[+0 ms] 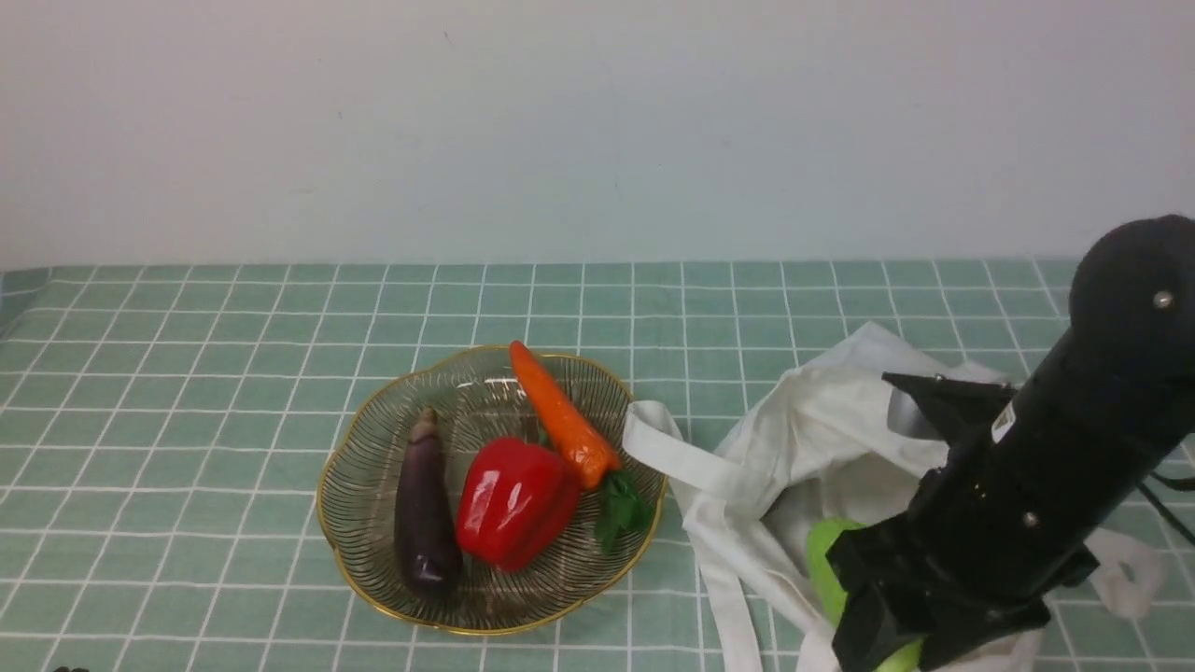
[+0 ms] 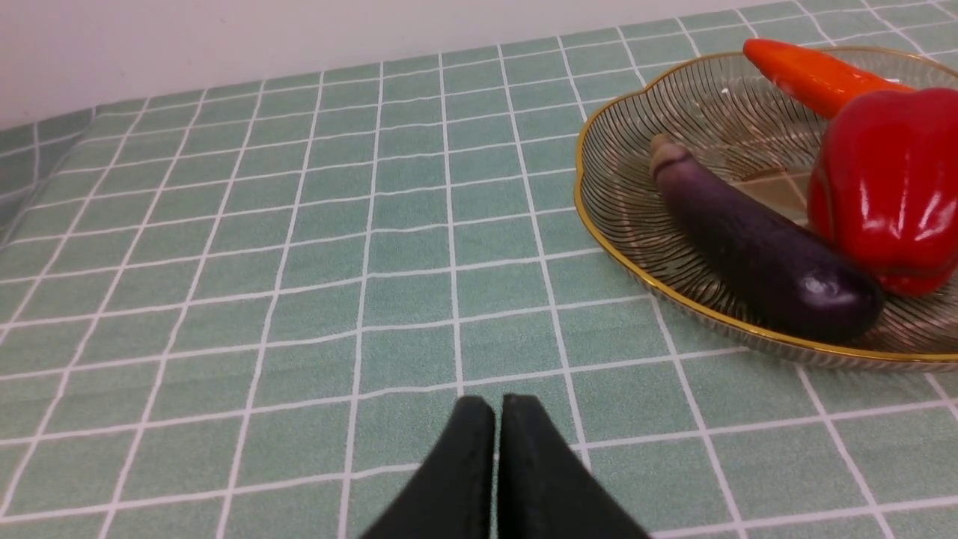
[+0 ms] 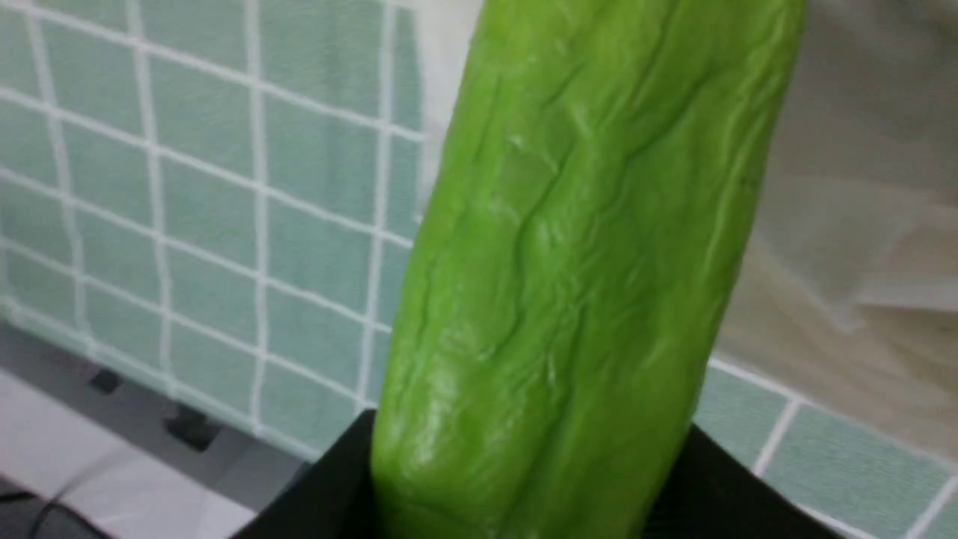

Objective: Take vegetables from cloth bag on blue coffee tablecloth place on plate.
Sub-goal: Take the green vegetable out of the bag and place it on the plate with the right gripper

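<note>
Pinching one end of the wrinkled light-green oblong vegetable (image 3: pixel 569 284), the black right fingers (image 3: pixel 322 505) show in both the right wrist view and the front view; front view places it over the off-white cloth bag (image 1: pixel 831 439); left fingers (image 2: pixel 464 471) pressed together.

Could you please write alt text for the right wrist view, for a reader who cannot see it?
A light green, wrinkled toy vegetable fills the frame, held by the right end effector, with teal checked tablecloth and white cloth bag behind.

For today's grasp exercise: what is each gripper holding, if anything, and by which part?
Right gripper holds the green vegetable near one end; left gripper holds nothing.
</note>
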